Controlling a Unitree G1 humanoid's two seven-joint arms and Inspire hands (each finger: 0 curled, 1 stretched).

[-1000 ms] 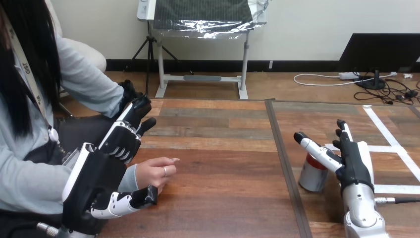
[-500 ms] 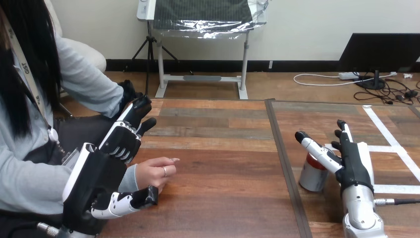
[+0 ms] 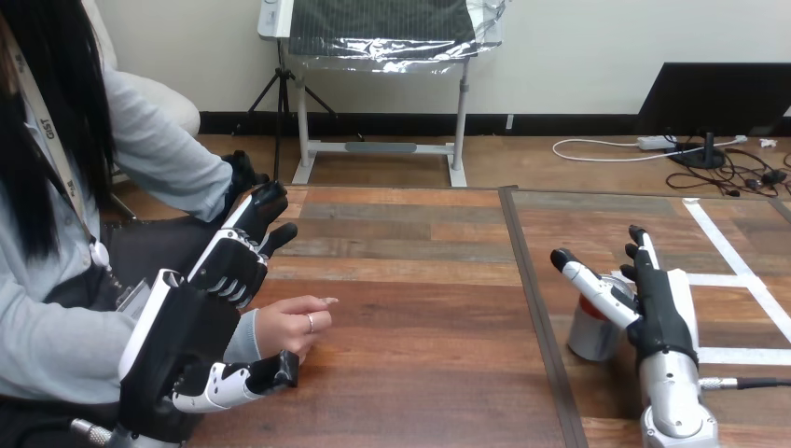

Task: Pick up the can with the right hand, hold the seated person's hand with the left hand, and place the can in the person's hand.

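ok so the right hand (image 3: 660,313) is wide open, fingers straight and pointing away from the robot, thumb stuck out sideways, and it's got hold of nothing yet. The thing the next move hangs on: the can (image 3: 590,334) sits on the thumb side of that hand, just beside the palm, and the palm looks to be facing it. The thumb crosses over the can's top. Can't tell if it's actually touching the can or just hovering above, looks super close either way.

The can is standing upright on the tabletop (image 3: 420,308), long axis straight up and down, silver lid on top with red just under it, silver body below. So in my view there's no reorienting to do, the fingers just need to wrap around the side of it, with the thumb dropping down around the near face. The risk I'd guess is the thumb clipping the top and tipping it.

The right hand is way nearer the can than the left hand (image 3: 191,322), which is well apart on the other side. That one's open too, fingers stretched forward and thumb low toward the robot, with the person's hand (image 3: 291,325) resting on the tabletop just off its palm side, about between thumb and fingers. Nothing is curled round it, so I wouldn't call that a hold, and I can't tell if they touch
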